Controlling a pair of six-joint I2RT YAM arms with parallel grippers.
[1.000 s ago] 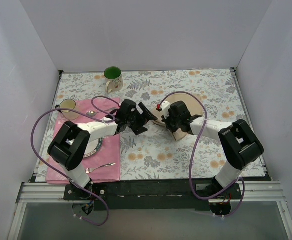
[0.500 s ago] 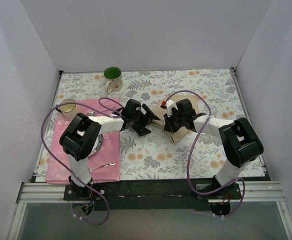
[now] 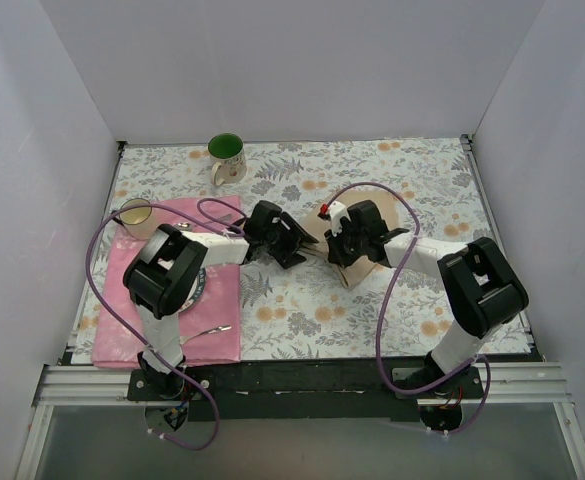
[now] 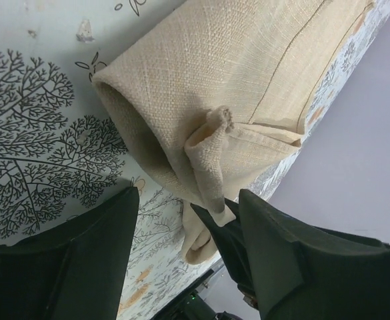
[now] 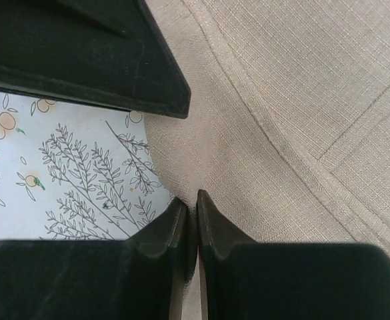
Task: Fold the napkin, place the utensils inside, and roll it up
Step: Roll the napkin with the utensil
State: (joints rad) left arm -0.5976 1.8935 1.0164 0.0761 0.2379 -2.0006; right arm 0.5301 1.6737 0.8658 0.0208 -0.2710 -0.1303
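The tan napkin point(image 3: 374, 213) lies folded on the floral tablecloth, partly under my right arm. In the left wrist view it point(image 4: 248, 80) shows a rounded fold and a loose corner hanging down. My right gripper point(image 3: 338, 240) is shut on the napkin's edge point(image 5: 248, 133); its closed fingertips point(image 5: 196, 203) pinch the cloth. My left gripper point(image 3: 294, 241) is open just left of the napkin, its jaws point(image 4: 188, 233) spread on either side of the loose corner. A silver fork point(image 3: 204, 331) lies on the pink placemat at the front left.
A green mug point(image 3: 227, 157) stands at the back left. A glass point(image 3: 135, 216) and a plate point(image 3: 189, 293) sit on the pink placemat point(image 3: 217, 345). White walls enclose the table on three sides.
My left gripper has moved right, closer to the napkin and the right gripper. My right gripper has shifted slightly toward the front with the napkin's edge in it.
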